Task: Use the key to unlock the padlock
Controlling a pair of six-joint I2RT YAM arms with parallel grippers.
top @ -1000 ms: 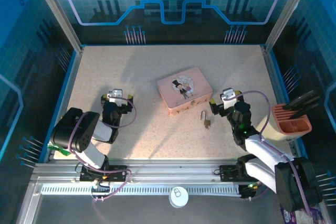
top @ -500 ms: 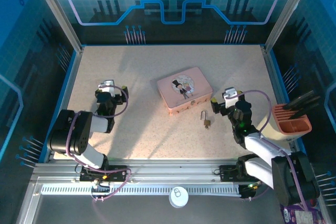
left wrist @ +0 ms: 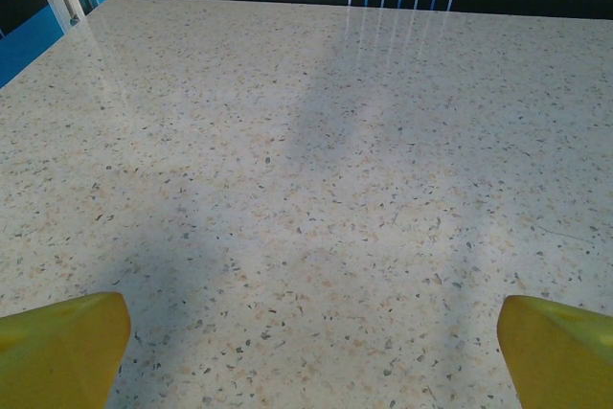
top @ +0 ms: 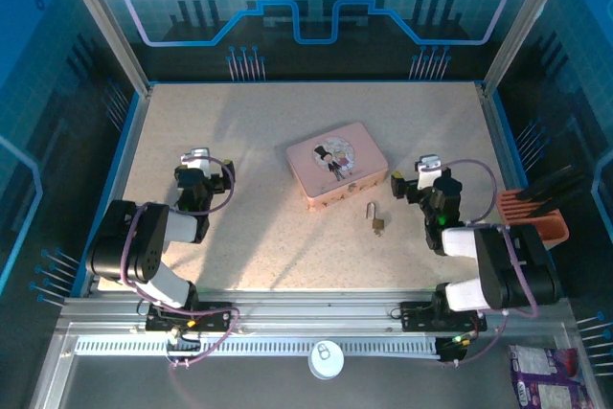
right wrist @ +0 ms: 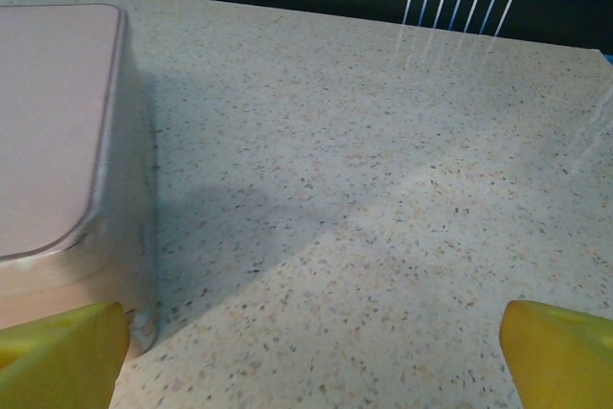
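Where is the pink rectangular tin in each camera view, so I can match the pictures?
Top external: the pink rectangular metal tin with a cartoon couple lies near the picture's middle, just beyond the small brass padlock.
Right wrist: the tin sits at the left edge, above a yellow fingertip.
Left wrist: I see beige speckled tabletop ahead of two yellow fingertips.
Shared landmark: that speckled tabletop.

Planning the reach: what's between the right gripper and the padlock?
Nothing: in the top view, bare table separates the right gripper from the padlock.
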